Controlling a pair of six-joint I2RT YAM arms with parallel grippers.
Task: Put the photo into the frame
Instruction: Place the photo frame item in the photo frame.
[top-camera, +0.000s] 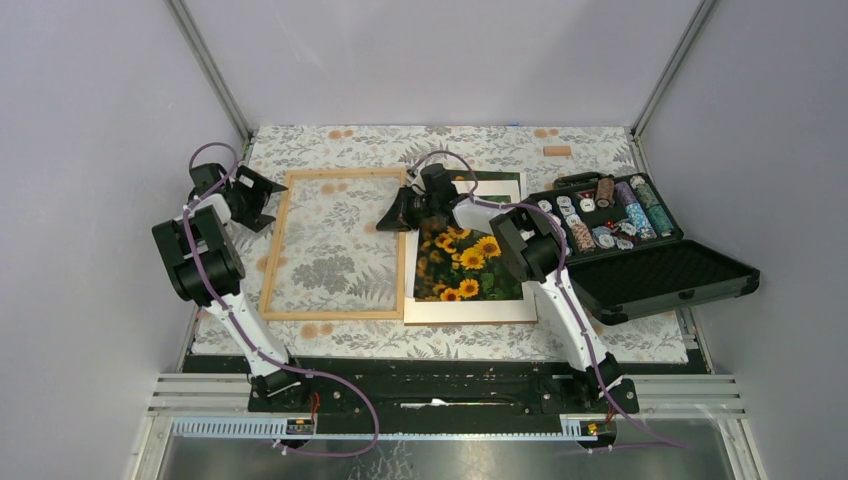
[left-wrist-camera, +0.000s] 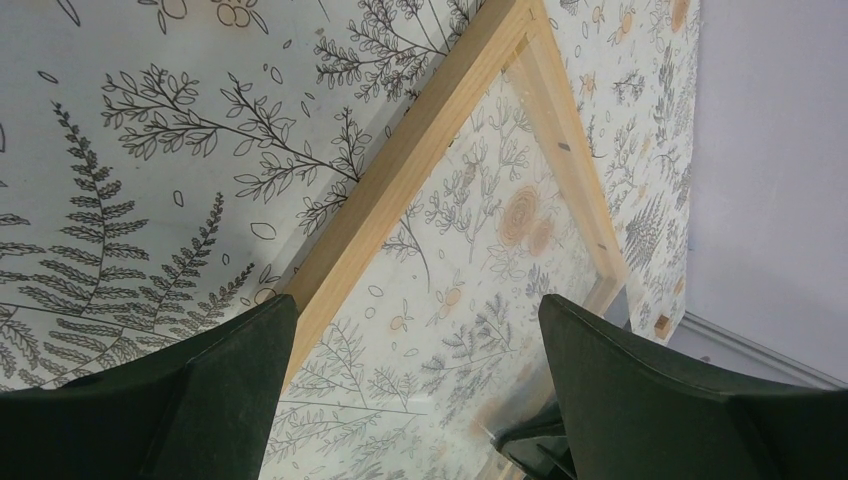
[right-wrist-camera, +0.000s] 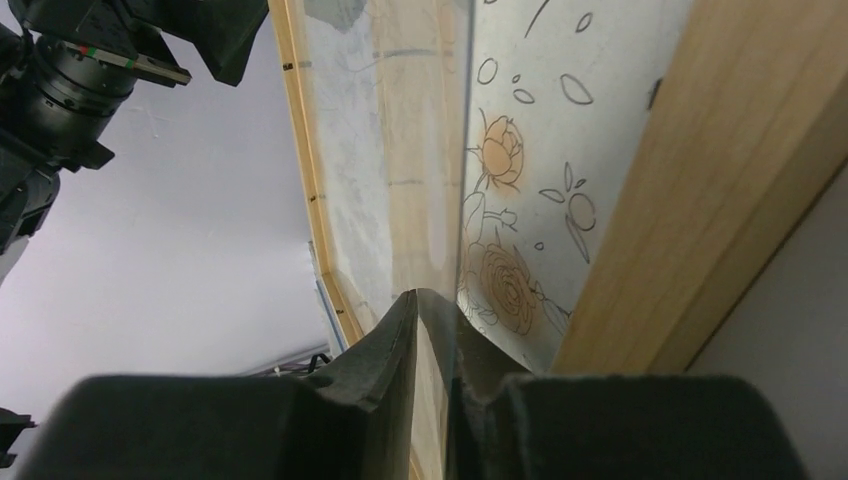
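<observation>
The table (top-camera: 450, 140) carries the frame (top-camera: 330, 315) flat at left-centre, with a case (top-camera: 680, 275) at the right. Between them, the photo (top-camera: 465, 265) lies on a mat (top-camera: 470, 310), just beside the frame's right rail. The left gripper (top-camera: 268, 203) gapes wide, holding nothing, at the frame's far left corner. The right gripper (top-camera: 392, 218), by the photo's far left corner, is almost closed around the edge of the pane (right-wrist-camera: 400, 120). Whether it pinches the pane cannot be told.

White links, black joints and looping purple cables run to the dark left hand (top-camera: 265, 203) and right hand (top-camera: 392, 215).
</observation>
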